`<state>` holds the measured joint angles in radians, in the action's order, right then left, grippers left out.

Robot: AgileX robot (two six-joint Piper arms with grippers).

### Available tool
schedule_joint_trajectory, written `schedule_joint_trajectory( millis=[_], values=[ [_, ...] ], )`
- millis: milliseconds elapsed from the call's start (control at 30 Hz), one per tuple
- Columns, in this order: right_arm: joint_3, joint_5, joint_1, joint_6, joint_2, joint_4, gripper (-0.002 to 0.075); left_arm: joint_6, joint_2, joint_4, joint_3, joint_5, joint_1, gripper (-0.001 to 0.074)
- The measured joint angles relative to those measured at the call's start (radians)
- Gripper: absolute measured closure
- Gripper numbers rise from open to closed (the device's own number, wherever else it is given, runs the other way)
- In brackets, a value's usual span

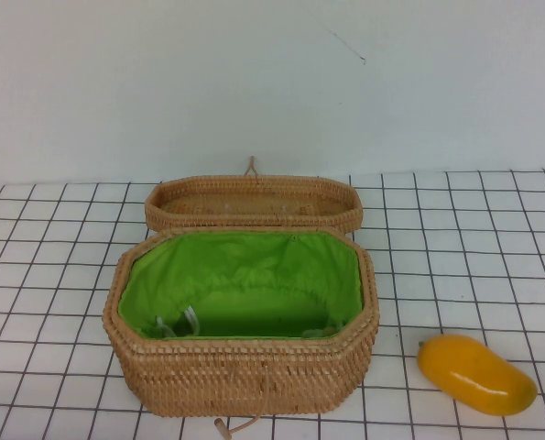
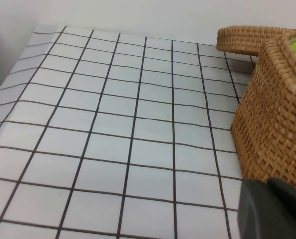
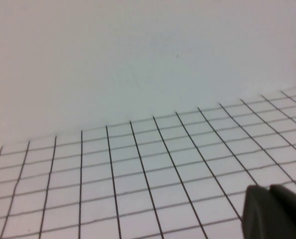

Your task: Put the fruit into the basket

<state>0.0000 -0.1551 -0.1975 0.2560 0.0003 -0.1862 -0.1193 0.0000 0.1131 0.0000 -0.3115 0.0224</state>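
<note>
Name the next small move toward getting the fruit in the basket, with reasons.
Probably bring the right gripper toward the fruit: it lies untouched on the table right of the open basket. The left gripper, left of the basket, is farther away.

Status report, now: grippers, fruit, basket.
Left gripper beside basket, right gripper over bare grid; neither in high view. Fruit on table right of basket, untouched. Basket open; lid behind it. Path unobstructed.

high: above my side, angled down at the gridded white tabletop (image 1: 455,238) | left wrist: low, close beside the woven tan wicker basket (image 2: 277,124), shared with high | right wrist: low, facing the wall
</note>
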Motion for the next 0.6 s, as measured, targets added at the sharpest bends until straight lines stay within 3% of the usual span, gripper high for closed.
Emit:
schedule_joint_trajectory(
  millis=[367,600],
  values=[
    [0.0,0.225,0.0,0.016,0.0,0.007,0.0729,0.0,0.0,0.0,0.0,0.0,0.0,0.0738],
    [0.0,0.763,0.0,0.161,0.0,0.119,0.0729,0.0,0.0,0.0,0.0,0.0,0.0,0.0737]
  ],
)
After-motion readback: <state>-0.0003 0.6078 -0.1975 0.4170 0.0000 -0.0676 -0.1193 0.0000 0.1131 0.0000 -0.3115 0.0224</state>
